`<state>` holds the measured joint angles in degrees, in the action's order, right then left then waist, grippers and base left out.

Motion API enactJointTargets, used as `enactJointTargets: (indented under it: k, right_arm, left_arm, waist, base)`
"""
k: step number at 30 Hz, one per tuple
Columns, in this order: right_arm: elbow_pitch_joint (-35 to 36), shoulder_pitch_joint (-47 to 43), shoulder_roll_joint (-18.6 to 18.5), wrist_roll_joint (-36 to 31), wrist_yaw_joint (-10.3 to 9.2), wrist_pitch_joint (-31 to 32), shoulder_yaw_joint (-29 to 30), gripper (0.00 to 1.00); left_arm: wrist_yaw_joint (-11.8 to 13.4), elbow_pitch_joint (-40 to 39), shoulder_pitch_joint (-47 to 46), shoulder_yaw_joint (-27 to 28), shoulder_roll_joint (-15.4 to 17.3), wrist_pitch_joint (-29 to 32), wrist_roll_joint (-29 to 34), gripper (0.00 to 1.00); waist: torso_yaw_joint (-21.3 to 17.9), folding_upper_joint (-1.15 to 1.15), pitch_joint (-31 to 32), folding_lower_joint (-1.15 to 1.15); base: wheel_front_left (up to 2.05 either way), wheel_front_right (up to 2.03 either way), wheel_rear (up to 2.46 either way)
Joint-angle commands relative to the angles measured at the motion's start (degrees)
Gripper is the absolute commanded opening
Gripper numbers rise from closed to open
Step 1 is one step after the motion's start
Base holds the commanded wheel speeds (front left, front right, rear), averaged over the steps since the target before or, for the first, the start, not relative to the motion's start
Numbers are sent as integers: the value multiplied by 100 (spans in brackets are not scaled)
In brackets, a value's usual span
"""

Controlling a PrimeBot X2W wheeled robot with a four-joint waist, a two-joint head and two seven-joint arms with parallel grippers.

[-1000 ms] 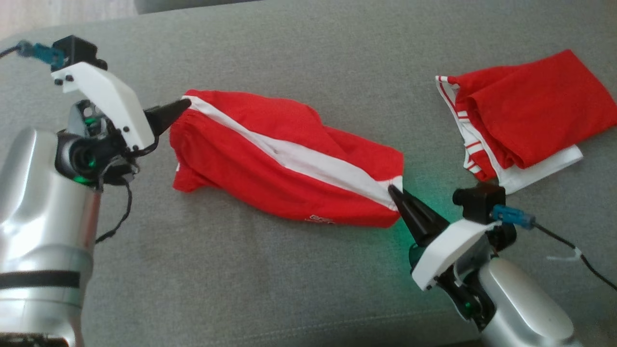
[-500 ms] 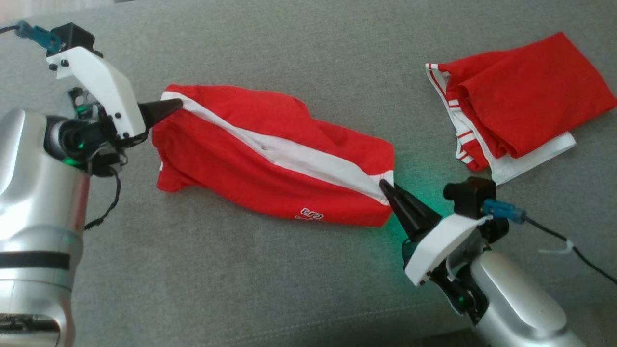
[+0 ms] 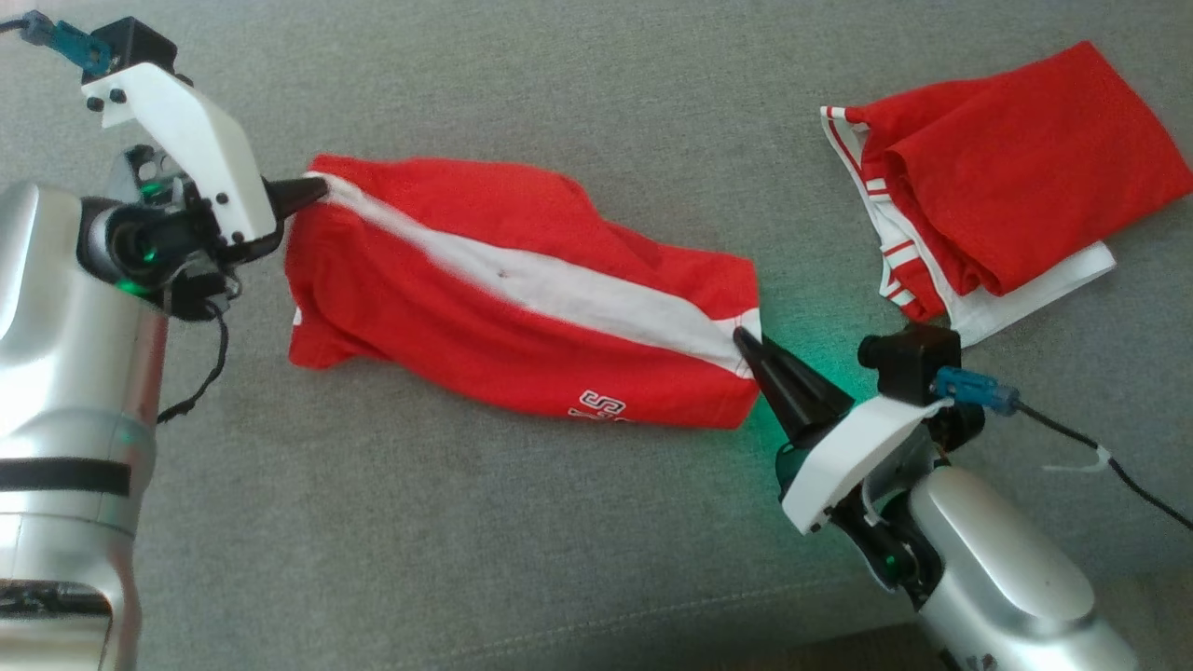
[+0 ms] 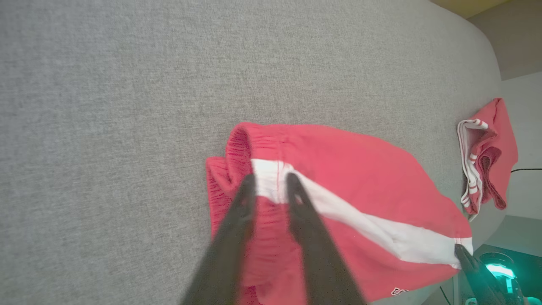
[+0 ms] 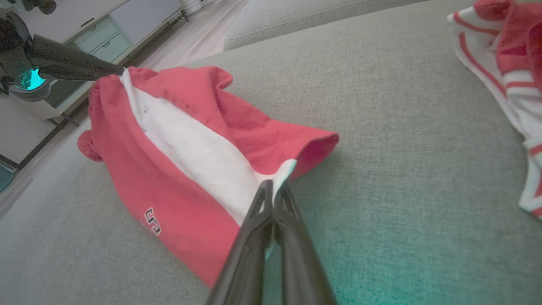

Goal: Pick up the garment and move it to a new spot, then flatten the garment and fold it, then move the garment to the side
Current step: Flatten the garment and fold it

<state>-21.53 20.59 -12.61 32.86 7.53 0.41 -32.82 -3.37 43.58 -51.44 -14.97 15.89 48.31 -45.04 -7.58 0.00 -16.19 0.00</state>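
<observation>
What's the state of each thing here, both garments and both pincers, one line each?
shorts: spread lengthwise between the pincers, rumpled, not folded.
left pincer: fingers slightly apart, astride the white stripe at the waistband; grip unclear.
right pincer: shut on the shorts' hem at the white stripe.
other garment: loosely folded, lying apart on the right, no pincer on it.

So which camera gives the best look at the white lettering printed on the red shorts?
The right wrist view: the lettering sits close and large on the shorts. The head view shows the lettering smaller, near the lower edge. The left wrist view catches just a bit at its bottom edge.
</observation>
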Motion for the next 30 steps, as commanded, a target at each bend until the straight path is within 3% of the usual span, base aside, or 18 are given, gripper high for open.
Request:
enactJointTargets:
  k: [1,16,30]
  right_arm:
    - [132,126,10,5,-4,-79,-58,0]
    - [146,427,-207,-37,-4,-86,180,0]
    - [798,2030,-1045,339,-4,399,639,0]
  left_arm:
    - [-29,-158,-374,141,236,-2,-35,0]
    - [-284,-194,-516,206,82,-314,-349,0]
    - [-395,-1207,-597,572,-208,-1026,-1026,0]
  waist:
    - [5,0,-5,0]
    - [218,0,245,0]
    - [459,0,729,0]
  base:
    - [0,0,0]
    - [0,0,0]
    - [0,0,0]
